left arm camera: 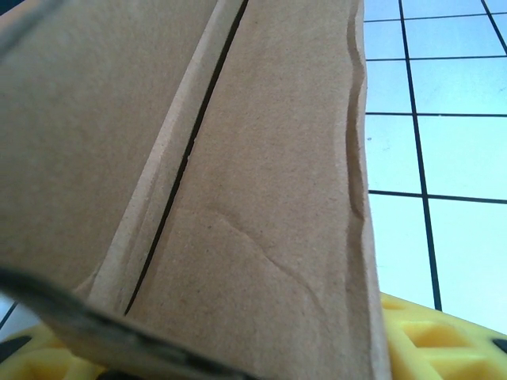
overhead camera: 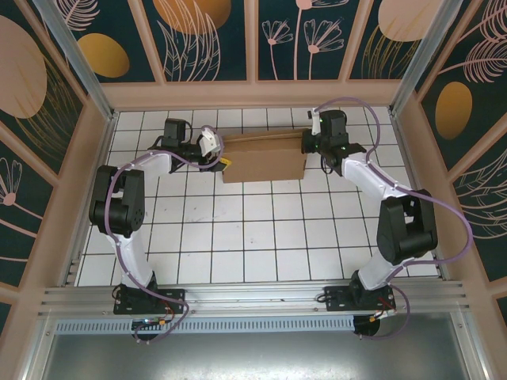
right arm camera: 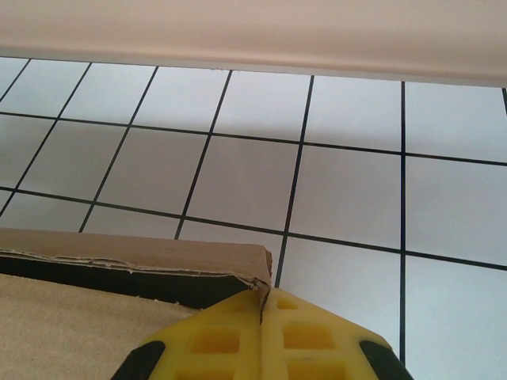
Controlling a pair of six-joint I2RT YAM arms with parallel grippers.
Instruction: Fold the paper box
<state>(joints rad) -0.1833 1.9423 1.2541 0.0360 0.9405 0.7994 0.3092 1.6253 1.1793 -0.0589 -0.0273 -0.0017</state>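
Brown box (overhead camera: 264, 161) on tiled table (overhead camera: 238, 237), left gripper (overhead camera: 221, 164) straddling its left-end flap, grip impossible to tell, right gripper (overhead camera: 307, 147) pinched onto its right-end corner

Left wrist view: paper box (left arm camera: 261, 198) sits too close to lens, cut off by top, left and bottom edges. Yellow pads (left arm camera: 444, 340) of left gripper (overhead camera: 220, 165) mostly hidden under box, so you can't read its jaw gap. Right wrist view: right gripper (right arm camera: 261, 297) cut off at bottom edge, box cut off at left. Box corner is pinched between tips. Top view: fingertips of both grippers too small to read.
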